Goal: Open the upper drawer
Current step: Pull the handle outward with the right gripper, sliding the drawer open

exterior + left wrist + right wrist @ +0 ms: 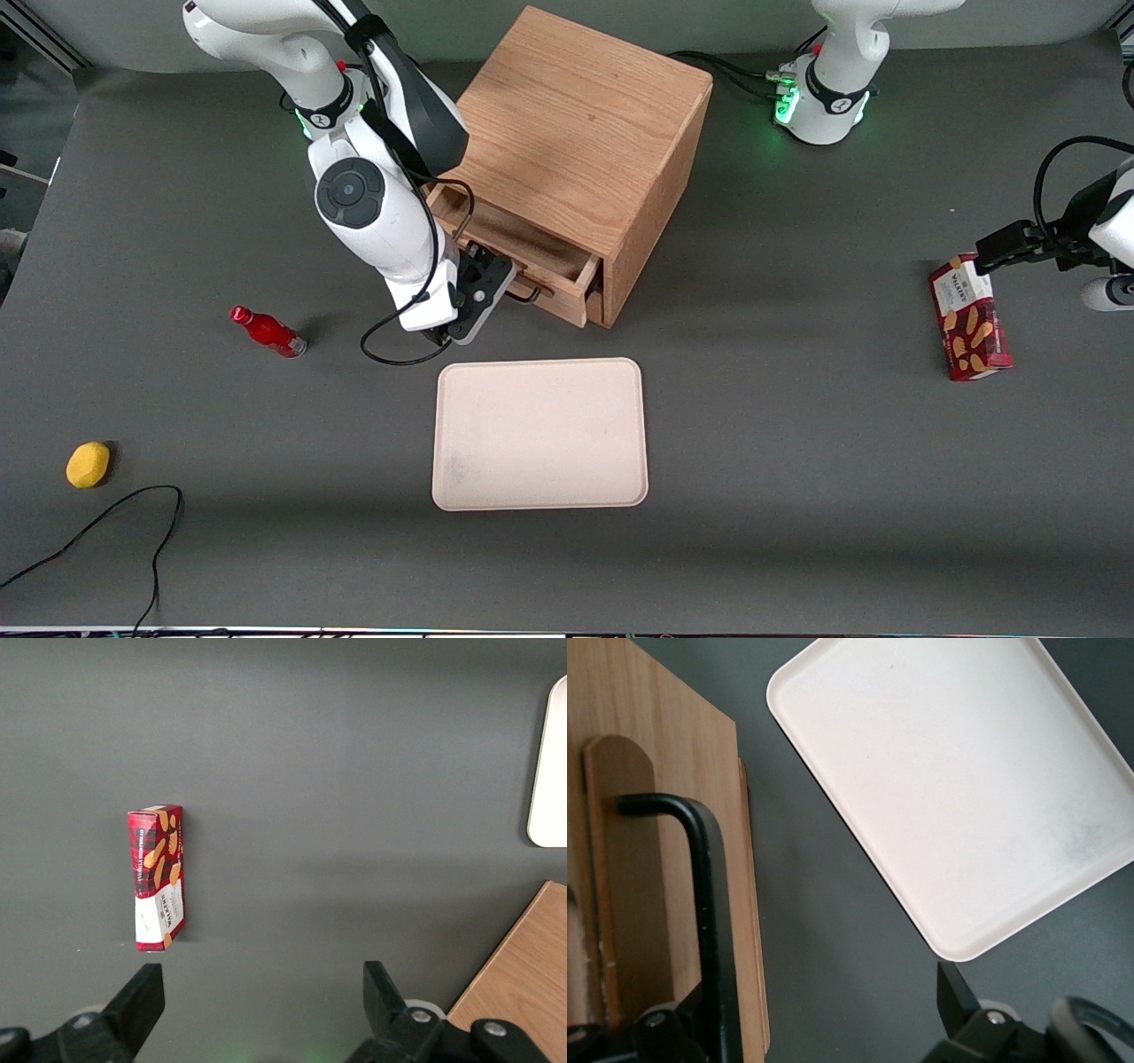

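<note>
While the shallow light-oak upper drawer (532, 252) stands partly out of the boxy wooden cabinet (580, 124), my tool (483, 292) sits spread wide beside its black wire handle (700, 904); I judge the pull still under way, drawing it further out next.

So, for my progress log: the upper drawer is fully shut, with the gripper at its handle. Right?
Not shut: the front view shows the upper drawer pulled partly out of the cabinet. The gripper is indeed at its black handle.
</note>
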### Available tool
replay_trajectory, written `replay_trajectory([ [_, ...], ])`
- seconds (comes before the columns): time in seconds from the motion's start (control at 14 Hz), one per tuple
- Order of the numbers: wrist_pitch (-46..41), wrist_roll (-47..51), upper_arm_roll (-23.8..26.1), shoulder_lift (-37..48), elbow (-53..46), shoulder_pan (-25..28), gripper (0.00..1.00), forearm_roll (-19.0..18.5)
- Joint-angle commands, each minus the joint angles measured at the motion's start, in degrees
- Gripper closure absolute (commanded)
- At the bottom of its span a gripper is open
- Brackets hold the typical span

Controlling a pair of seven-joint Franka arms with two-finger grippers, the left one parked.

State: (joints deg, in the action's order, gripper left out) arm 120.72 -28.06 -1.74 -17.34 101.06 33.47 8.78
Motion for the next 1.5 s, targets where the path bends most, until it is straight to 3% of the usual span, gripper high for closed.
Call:
replay_trajectory([
  [0.0, -0.66, -1.39, -0.02, -1.73, -2.97, -0.86, 0.0, 0.18],
  [0.5, -2.68, -1.47, -0.46, -3.84, -6.49, -1.82, 0.0, -0.79],
  [0.71, -2.77, -1.91, -0.46, -4.29, -7.19, -2.44, 0.0, -3.51],
  [1.43, -7.08, -3.84, -0.72, -6.57, -12.2, -3.85, 0.0, -3.51],
])
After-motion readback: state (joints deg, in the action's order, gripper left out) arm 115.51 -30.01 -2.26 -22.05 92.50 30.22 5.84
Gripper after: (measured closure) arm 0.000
